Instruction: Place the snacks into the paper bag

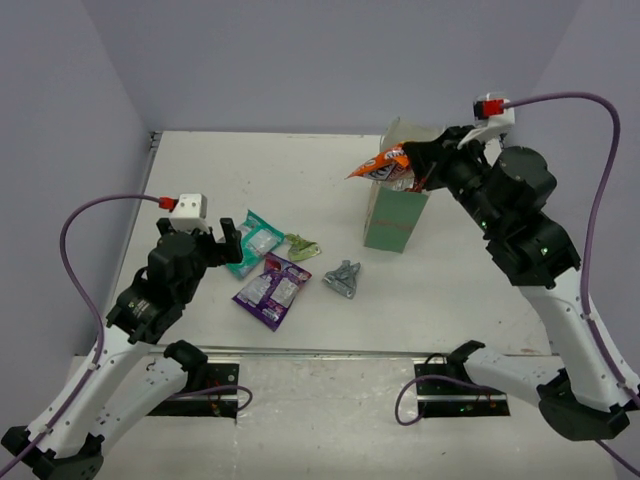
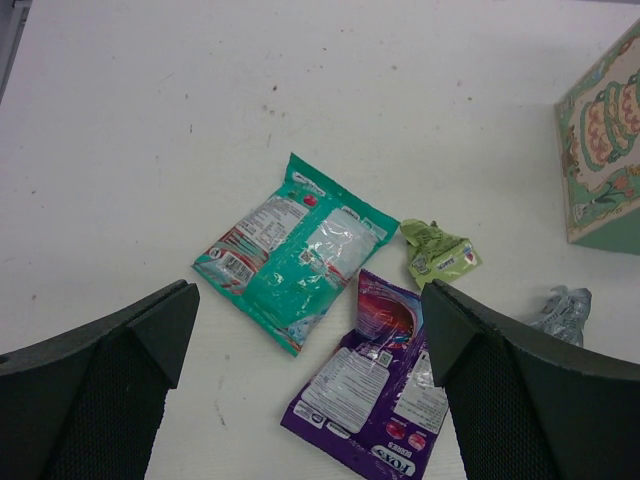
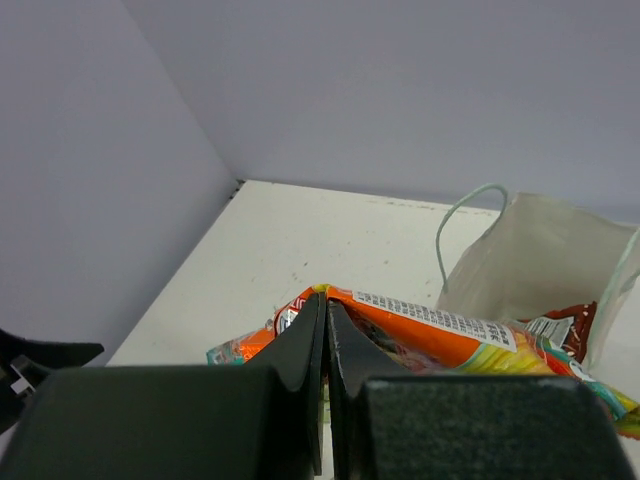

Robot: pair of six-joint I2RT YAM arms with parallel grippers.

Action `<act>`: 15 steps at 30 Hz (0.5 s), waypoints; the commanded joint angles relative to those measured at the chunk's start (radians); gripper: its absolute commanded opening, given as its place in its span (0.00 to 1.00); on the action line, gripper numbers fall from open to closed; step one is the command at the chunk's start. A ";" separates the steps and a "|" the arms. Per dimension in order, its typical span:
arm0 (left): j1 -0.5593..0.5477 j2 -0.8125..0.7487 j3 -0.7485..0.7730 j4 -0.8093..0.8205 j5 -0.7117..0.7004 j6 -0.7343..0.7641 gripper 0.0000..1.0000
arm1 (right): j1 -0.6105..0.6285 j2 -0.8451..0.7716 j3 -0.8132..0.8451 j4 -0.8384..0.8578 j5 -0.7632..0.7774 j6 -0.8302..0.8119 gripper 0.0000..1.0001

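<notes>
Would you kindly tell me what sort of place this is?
Likely a robotics lab cell: two arms bolted to a white table, bare grey walls around it, and snack packets beside a paper bag.

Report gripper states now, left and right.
Left gripper: open, holding nothing.
Right gripper: closed on the orange packet, at the top of the paper bag.

R pincer (image 3: 326, 310) clamped on orange pkt (image 3: 440, 335), at open paper bag (image 3: 530, 250) w/ red pkt (image 3: 568, 325) inside.

white arms (image 1: 578, 322), black joints (image 1: 525, 185); purple cables (image 1: 550, 98), red plugs (image 1: 490, 106).
</notes>
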 commanded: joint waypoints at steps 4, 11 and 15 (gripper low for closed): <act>0.006 0.006 -0.003 0.039 0.008 0.024 1.00 | -0.137 0.116 0.144 -0.088 -0.161 0.002 0.00; 0.009 0.017 -0.001 0.040 0.008 0.024 1.00 | -0.298 0.202 0.170 -0.093 -0.511 0.056 0.00; 0.009 0.018 -0.001 0.042 0.008 0.023 1.00 | -0.353 0.241 0.172 -0.091 -0.622 0.068 0.00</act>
